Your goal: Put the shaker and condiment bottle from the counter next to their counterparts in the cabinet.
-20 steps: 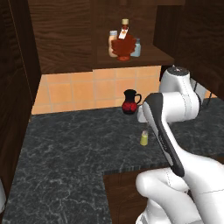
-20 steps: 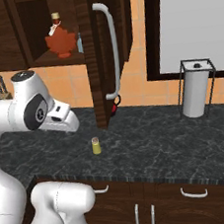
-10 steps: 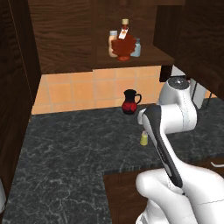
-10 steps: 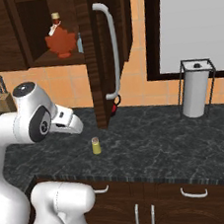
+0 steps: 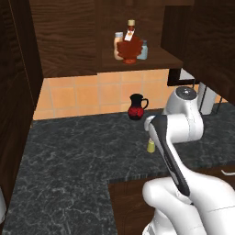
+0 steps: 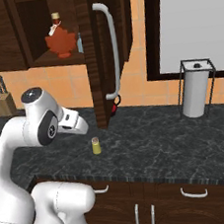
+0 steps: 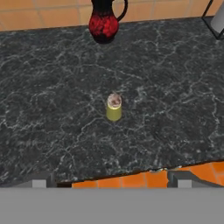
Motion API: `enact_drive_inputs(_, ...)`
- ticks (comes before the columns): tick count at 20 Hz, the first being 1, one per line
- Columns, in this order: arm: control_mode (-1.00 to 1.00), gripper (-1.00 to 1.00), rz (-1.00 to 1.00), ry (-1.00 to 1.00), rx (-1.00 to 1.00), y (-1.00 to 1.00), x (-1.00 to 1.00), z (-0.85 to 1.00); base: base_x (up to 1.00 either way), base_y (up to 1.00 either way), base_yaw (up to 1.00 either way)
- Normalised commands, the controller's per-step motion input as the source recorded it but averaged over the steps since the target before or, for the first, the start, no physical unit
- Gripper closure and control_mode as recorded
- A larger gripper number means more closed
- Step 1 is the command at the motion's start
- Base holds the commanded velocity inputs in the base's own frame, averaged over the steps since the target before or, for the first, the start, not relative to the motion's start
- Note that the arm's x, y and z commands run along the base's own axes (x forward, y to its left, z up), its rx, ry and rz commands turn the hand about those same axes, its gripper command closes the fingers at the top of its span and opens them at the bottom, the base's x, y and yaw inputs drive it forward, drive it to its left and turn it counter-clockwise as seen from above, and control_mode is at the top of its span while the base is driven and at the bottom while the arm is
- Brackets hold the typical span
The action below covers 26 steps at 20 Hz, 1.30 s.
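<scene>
Dark marbled stone counter point(image 7: 52, 131) lies beneath the gripper point(image 7: 109, 183), whose two fingertips seem spread and empty (barely visible). One small yellow-green shaker with a grey cap point(image 7: 113, 107) stands upright ahead, awaiting pickup. One squat red-brown bottle point(image 5: 129, 46) already sits in the dark wood cabinet point(image 5: 69, 41) beside its two counterparts.

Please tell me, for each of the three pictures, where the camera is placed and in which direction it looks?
Left base view: behind-left, facing the cabinet; arm at lower right.
Right base view: behind-right, facing the counter; arm at lower left.
Hand view: on the hand, looking down at the shaker; finger tips at bottom.
All views share the shaker and counter.
</scene>
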Motion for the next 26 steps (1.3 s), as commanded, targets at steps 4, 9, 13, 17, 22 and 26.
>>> enact_drive_inputs(4, -1.0, -1.0, 0.0, 0.0, 0.0, -0.1, 0.29, -0.09, 0.0, 0.0, 0.0)
enact_drive_inputs(9, -1.0, -1.0, 0.0, 0.0, 0.0, -0.05, 0.27, -0.15, 0.0, 0.0, 0.0)
enact_drive_inputs(13, -1.0, -1.0, 0.0, 0.0, 0.0, 0.0, 0.31, -0.26, 0.0, 0.0, 0.0)
enact_drive_inputs(17, -1.0, -1.0, 0.0, 0.0, 0.0, 0.0, 0.41, -0.33, 0.0, 0.0, 0.0)
enact_drive_inputs(22, -1.0, -1.0, 0.0, 0.0, 0.0, 0.0, 0.48, -0.37, 0.0, 0.0, 0.0)
enact_drive_inputs(26, -1.0, -1.0, 0.0, 0.0, 0.0, -0.04, 0.39, -0.4, 0.0, 0.0, 0.0)
